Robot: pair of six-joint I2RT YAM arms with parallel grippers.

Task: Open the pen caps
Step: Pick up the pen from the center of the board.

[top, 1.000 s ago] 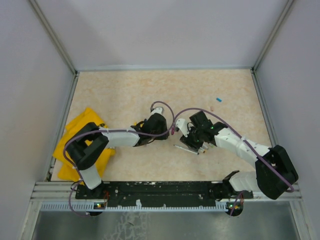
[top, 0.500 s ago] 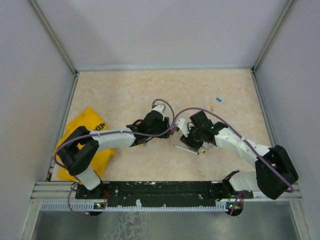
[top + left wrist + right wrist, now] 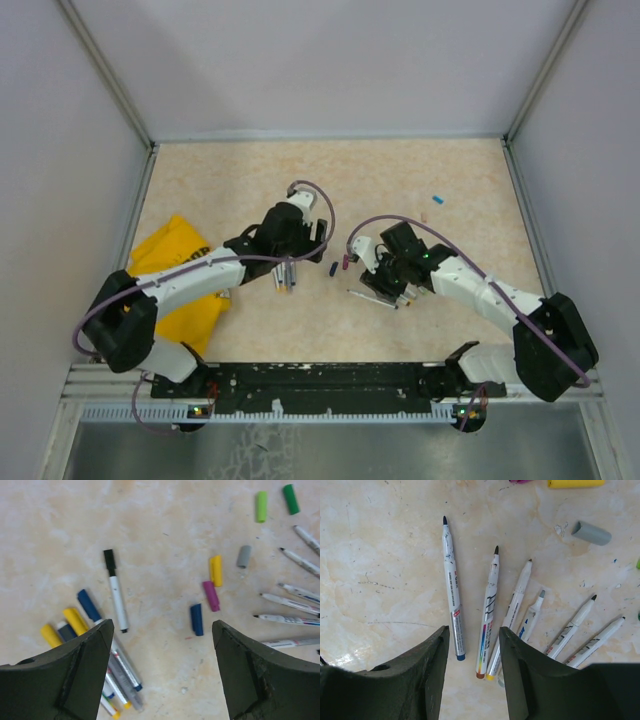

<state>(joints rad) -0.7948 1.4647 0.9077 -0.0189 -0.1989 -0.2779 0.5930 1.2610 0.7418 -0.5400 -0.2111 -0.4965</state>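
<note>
Top external view shows a beige marbled counter (image 3: 220,180) boxed in by plain pale walls (image 3: 330,60) with metal posts at the corners. A yellow cloth (image 3: 160,250) lies at its left edge. The left hand (image 3: 162,627) hangs with its fingers spread wide and nothing between them. It is above loose pen caps (image 3: 210,595) in blue, magenta, yellow, grey and green, which lie mid-counter beside capped pens (image 3: 118,600). The right hand (image 3: 473,630), fingers partly apart and empty, hovers over a fan of uncapped pens (image 3: 452,590).
</note>
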